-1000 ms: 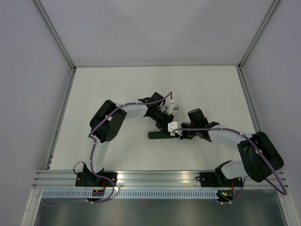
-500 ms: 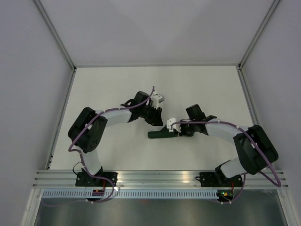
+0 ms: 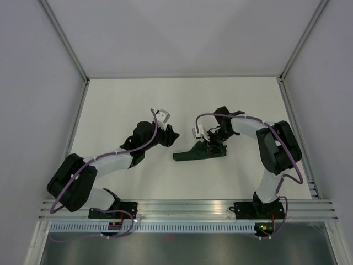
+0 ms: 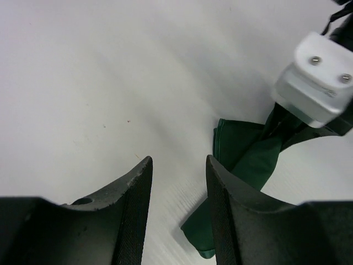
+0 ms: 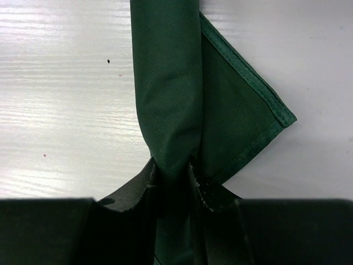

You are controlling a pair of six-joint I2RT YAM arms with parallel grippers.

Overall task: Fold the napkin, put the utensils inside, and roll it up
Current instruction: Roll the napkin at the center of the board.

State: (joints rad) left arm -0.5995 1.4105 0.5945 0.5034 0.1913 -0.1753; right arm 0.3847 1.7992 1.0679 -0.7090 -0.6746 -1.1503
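Napkin (image 3: 190, 154): rolled, lying on the desk (image 3: 121, 105); long axis runs straight away from the right pincer (image 5: 174, 174).
Right pincer: clenched on the roll's near end.
Left pincer (image 4: 177, 168): released, empty; the roll's free end lies ahead and to its right, apart.
Utensils: not visible.

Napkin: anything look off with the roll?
Yes. The napkin is rolled, but one hemmed corner sticks out loose beside the roll, near where the right pincer pinches it. Left pincer is open, clear of it. No utensil visible.
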